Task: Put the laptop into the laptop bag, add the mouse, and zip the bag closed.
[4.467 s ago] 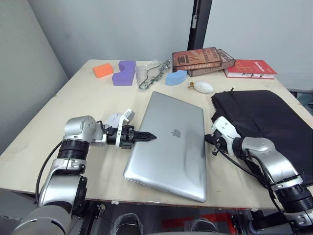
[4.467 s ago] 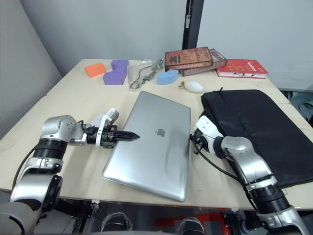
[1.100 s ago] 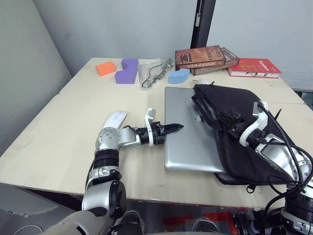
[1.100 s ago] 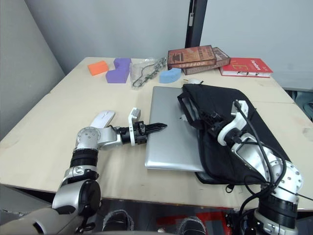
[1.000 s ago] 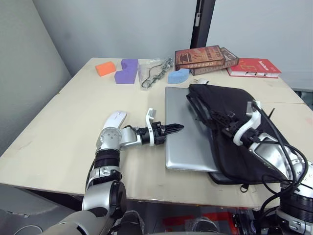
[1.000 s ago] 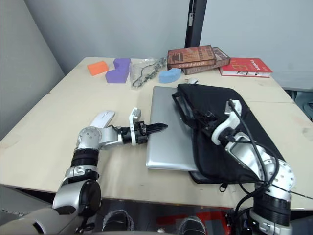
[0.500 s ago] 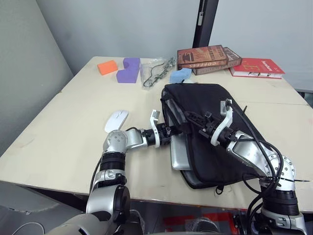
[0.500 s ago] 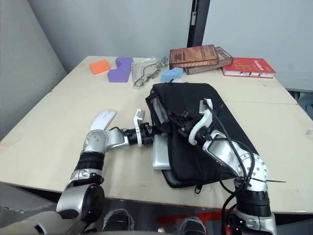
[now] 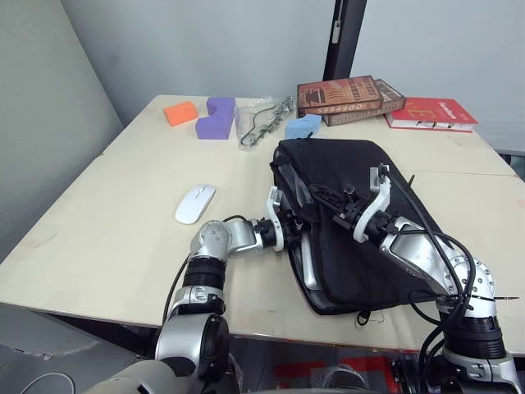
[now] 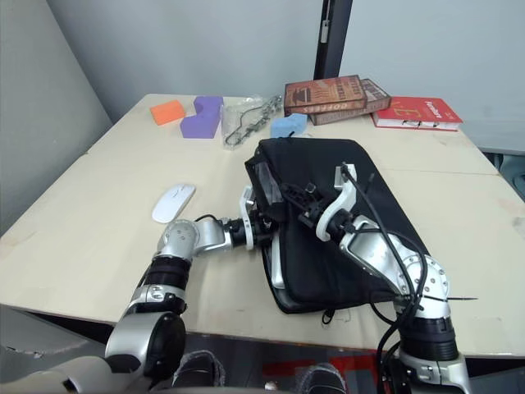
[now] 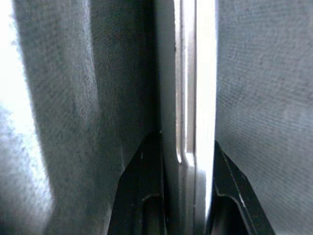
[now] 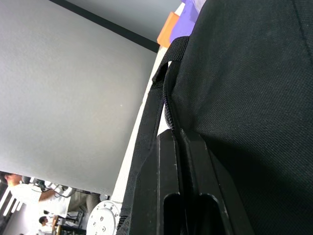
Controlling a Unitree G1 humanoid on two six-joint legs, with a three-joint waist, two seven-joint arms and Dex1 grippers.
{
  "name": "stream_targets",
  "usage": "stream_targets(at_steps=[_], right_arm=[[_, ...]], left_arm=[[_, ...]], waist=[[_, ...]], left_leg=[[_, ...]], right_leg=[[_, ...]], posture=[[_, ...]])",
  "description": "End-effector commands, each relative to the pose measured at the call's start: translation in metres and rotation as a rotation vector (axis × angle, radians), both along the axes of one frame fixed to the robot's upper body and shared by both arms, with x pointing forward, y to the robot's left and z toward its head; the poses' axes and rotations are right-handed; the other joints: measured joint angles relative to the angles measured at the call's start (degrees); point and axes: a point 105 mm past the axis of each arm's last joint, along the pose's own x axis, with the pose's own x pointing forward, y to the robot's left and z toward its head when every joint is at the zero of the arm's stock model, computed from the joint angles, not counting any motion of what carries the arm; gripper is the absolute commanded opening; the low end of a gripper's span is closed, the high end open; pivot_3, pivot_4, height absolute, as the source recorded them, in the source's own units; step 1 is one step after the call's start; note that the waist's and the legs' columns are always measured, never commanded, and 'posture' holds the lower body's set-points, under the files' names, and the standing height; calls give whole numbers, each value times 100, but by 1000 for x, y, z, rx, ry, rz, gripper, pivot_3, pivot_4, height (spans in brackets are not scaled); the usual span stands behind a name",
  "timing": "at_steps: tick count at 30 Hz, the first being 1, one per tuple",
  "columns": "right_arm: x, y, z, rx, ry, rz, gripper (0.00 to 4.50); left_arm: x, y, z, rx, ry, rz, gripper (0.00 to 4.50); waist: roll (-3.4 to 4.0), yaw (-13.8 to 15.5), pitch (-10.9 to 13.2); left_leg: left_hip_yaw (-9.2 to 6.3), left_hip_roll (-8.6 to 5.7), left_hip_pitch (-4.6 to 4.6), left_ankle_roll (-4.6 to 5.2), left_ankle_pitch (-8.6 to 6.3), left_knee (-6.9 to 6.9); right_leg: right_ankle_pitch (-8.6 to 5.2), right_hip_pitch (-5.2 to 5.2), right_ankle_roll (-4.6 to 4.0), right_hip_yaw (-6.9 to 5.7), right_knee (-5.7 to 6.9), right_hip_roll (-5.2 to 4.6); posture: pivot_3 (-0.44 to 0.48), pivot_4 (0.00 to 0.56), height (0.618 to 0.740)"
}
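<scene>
The black laptop bag [image 9: 361,176] lies in the middle of the table, pulled over the silver laptop [image 9: 305,264], of which a thin edge shows at the bag's left opening. My left gripper [image 9: 289,227] reaches into that opening. In the left wrist view its fingers [image 11: 146,191] are shut on the laptop's edge [image 11: 188,88], with bag fabric on both sides. My right gripper [image 9: 321,194] is shut on the bag's upper lip near a handle, with the zipper seam between its fingers [image 12: 166,161]. The white mouse [image 9: 195,203] rests on the table left of the bag, apart from both grippers.
At the back edge lie an orange block [image 9: 180,112], a purple block [image 9: 215,117], a clear plastic bag with a chain [image 9: 261,121], a blue block [image 9: 302,125], stacked brown books [image 9: 349,92] and a red book [image 9: 431,113]. Bare table [image 9: 115,222] stretches left of the mouse.
The right gripper has drawn the bag leftward over the laptop, which lay bare beside it 4.5 s ago. In the last half second the left gripper pushed further into the opening and less laptop shows.
</scene>
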Motion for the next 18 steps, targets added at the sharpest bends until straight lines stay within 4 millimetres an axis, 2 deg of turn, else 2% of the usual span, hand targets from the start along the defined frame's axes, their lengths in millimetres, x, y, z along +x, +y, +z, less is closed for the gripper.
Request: stream_targets(at_steps=[1,2,4,10,18], right_arm=[[-6,6,17,32,-63,30,29],[-6,5,16,30,-63,28,29],[-5,4,16,28,-63,23,0],[-4,0,16,25,-65,12,0],[-1,-3,16,17,-74,10,0]], left_arm=[[-6,-19,36,-124,-125,-61,341],[-5,-18,35,-117,-131,-55,341],[-4,-15,35,-121,-144,-46,1344],[-2,5,30,-56,-170,-30,3441],[-6,29,27,-3,-195,-53,3441]], waist=[[0,-5,0],[0,-8,0],[0,-9,0],[0,-39,0],[1,-35,0]], left_leg=[[0,0,0,0,0,0],[0,0,0,0,0,0],[0,0,0,0,0,0],[0,0,3,0,0,3],[0,0,5,0,0,8]], right_leg=[[0,0,0,0,0,0],[0,0,0,0,1,0],[0,0,0,0,1,0],[-1,2,-2,2,7,0],[-4,3,-7,3,8,0]], posture=[[0,150,734],[0,150,734],[0,150,734],[0,150,734],[0,150,734]])
